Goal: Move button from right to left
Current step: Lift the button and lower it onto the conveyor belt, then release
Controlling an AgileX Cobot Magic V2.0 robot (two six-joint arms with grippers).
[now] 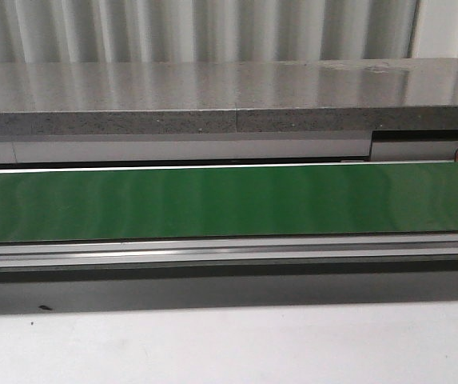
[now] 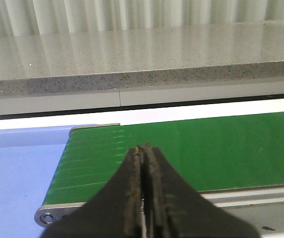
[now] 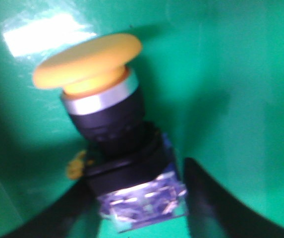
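**Operator:** Where was the button (image 3: 113, 130), and how would it have handled?

**Technician:** In your right wrist view it lay tilted on a green surface (image 3: 231, 74), yellow cap (image 3: 87, 62) uppermost in the picture, then a silver ring, a black collar (image 3: 109, 124), and the blue-grey contact block (image 3: 142, 201) nearest the fingers. You could not see it in the front view or the left wrist view. By its look it was a rigid, light plastic part, not fragile. The domed cap appeared smooth and likely to slip, so the flat-sided block or the collar was the better place for you to grip.

**Operator:** What was the right gripper (image 3: 139, 198) doing?

**Technician:** Its two dark fingers stood apart, one on either side of the block. The picture was blurred, so you could not tell whether the pads were touching the block or merely beside it.

**Operator:** And the left gripper (image 2: 145, 148)?

**Technician:** Its fingers were pressed together with nothing between them, poised over the belt near its end roller, just beside a blue surface (image 2: 13, 173).
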